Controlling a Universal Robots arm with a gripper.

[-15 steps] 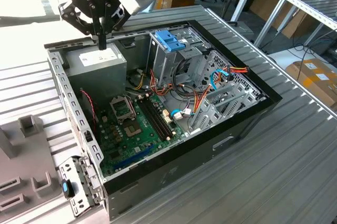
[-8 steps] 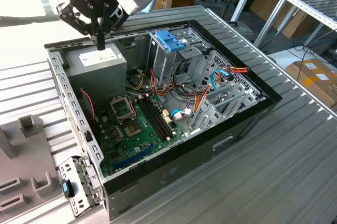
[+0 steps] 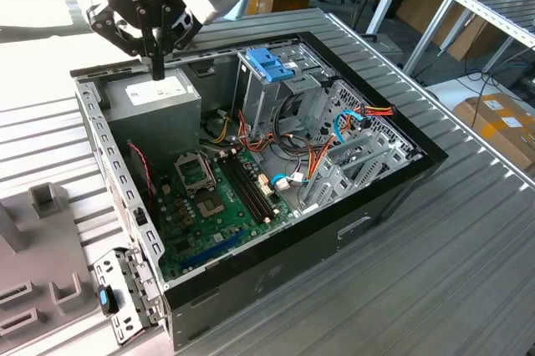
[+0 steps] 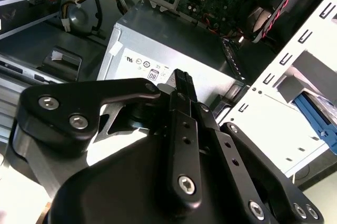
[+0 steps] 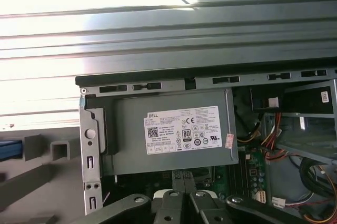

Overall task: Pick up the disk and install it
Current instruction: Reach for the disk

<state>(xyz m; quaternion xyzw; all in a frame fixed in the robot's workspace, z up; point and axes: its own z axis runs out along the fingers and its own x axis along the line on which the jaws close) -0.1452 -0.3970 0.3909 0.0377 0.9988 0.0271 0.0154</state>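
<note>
A grey ribbed metal table carries an open computer case, which lies on its side with the interior facing up. Just beside the case, toward the exterior view's left, a grey moulded fixture with upright blocks rests on the table. Beyond the case, the ribbed surface is brightly lit.
</note>
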